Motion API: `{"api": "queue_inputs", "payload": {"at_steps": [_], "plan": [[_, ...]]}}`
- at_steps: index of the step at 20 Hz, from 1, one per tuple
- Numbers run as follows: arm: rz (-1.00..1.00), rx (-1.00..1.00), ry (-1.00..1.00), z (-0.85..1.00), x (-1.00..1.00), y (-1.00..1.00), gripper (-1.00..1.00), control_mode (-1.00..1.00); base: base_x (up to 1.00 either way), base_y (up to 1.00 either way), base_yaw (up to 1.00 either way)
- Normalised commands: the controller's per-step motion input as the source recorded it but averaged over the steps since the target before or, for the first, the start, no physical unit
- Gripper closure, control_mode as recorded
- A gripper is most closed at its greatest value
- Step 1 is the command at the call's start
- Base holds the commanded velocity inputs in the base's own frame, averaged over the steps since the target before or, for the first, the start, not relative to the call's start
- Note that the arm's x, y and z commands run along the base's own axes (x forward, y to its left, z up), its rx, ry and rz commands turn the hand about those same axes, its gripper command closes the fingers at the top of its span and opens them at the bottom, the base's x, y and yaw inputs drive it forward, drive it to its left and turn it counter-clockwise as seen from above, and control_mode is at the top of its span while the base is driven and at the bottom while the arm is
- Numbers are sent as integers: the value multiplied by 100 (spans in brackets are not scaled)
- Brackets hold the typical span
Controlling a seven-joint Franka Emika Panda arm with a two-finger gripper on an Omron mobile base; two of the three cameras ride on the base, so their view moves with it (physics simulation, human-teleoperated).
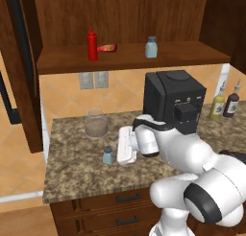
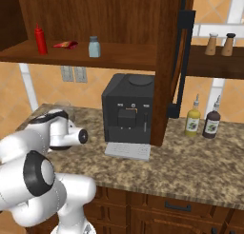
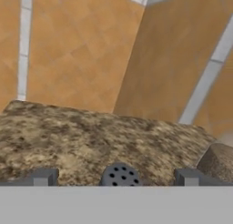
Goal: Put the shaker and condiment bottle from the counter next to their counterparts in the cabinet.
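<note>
Nearest, the two-finger gripper (image 3: 116,177) is seen in the hand view with its jaws spread wide, one dark tip on either side of the perforated dark grey cap of the small pale blue-grey shaker (image 1: 108,155); nothing is pinched, and the shaker's body is cut off at the bottom of that view. In the left base view the shaker stands on the brown-and-grey speckled granite counter (image 1: 77,175) towards its front left part, just beside the white hand. In the right base view the shaker is hidden behind the arm. Further back a clear glass jar (image 1: 96,123) is set near the counter's rear left. A black coffee machine (image 2: 127,114) stands against the rear, partly covered by the arm in the left view. Two bottles, one yellowish (image 2: 192,121) and one dark (image 2: 211,124), stand at the far right. Farthest, on the dark wooden cabinet shelf (image 1: 129,62), a tall red squeeze bottle (image 1: 92,44), a flat red-and-orange packet and a second blue-grey shaker (image 1: 151,47) are found.
</note>
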Motion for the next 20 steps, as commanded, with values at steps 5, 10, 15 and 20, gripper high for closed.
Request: {"api": "queue_inputs", "payload": {"at_steps": [5,10,15,20], "plan": [[-7,0,0,-9,33,1,-100,-100,0,0,0],[-3,0,6,-31,34,8,-100,-100,0,0,0],[0,0,11,-19,16,10,-100,-100,0,0,0],[0,0,9,-8,5,5,-100,-100,0,0,0]]}}
